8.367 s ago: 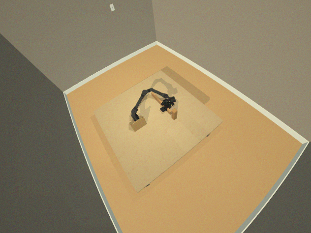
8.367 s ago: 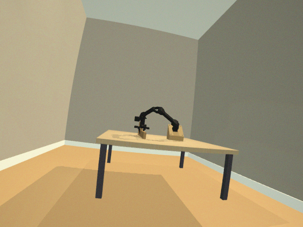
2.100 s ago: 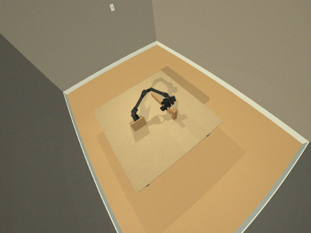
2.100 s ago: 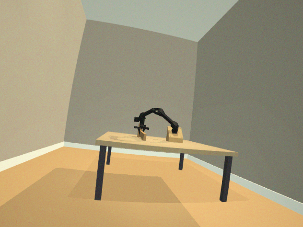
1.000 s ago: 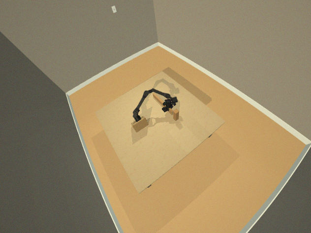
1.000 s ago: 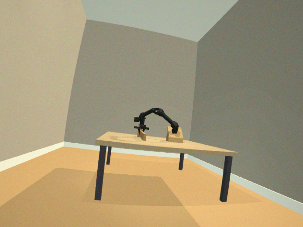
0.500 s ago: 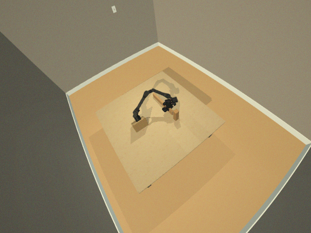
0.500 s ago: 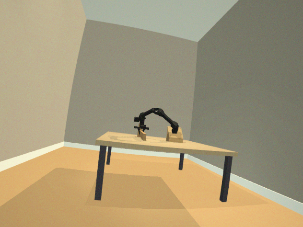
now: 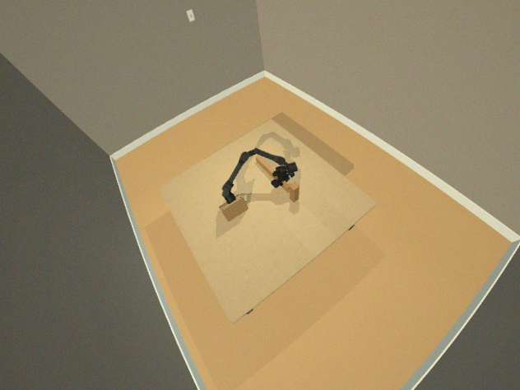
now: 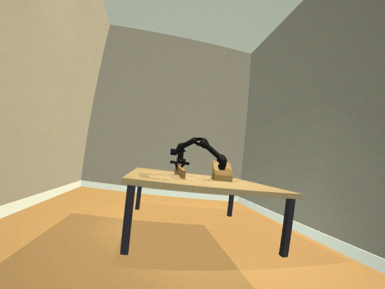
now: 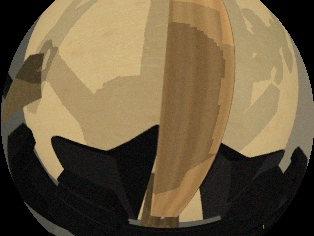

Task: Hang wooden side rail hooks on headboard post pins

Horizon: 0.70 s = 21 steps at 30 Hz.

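The wooden side rail (image 9: 264,164) (image 10: 182,172) (image 11: 195,90) stands on edge, and its far end appears to rest on the table. My gripper (image 9: 284,179) (image 10: 180,166) (image 11: 176,131) is shut on the rail near its post end, with one finger on each side. The short upright headboard post (image 9: 294,192) stands right at that end of the rail in the top view; in the exterior view it is mostly behind the gripper and rail. The steel hooks, the slot and the pins cannot be made out, so whether the hooks sit on the pins cannot be told.
The arm's wooden base block (image 9: 234,210) (image 10: 222,175) stands on the table (image 9: 268,260) (image 10: 211,189), off to one side of the rail and post. The arm arches from the base over to the rail. Shadows of the arm lie across the table.
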Each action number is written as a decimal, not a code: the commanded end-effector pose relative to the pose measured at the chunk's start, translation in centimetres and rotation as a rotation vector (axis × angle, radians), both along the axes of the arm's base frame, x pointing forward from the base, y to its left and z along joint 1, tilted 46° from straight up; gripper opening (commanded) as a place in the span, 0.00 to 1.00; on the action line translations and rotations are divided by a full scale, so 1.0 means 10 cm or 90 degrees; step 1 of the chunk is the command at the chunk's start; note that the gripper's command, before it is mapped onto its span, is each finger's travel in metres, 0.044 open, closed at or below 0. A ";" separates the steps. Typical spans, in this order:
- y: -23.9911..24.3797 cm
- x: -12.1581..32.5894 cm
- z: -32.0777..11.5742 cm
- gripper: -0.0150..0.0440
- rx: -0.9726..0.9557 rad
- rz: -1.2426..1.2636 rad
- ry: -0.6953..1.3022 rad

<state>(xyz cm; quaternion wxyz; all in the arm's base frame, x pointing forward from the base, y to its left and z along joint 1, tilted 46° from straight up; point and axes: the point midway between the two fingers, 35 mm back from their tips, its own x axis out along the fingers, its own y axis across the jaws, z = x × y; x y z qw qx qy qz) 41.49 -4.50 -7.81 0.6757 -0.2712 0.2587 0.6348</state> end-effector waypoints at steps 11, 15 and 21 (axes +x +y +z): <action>-0.06 0.02 0.00 0.25 -0.003 -0.005 -0.006; -0.07 0.02 0.00 0.25 -0.003 -0.005 -0.006; -0.08 0.01 0.00 0.25 -0.003 -0.005 -0.006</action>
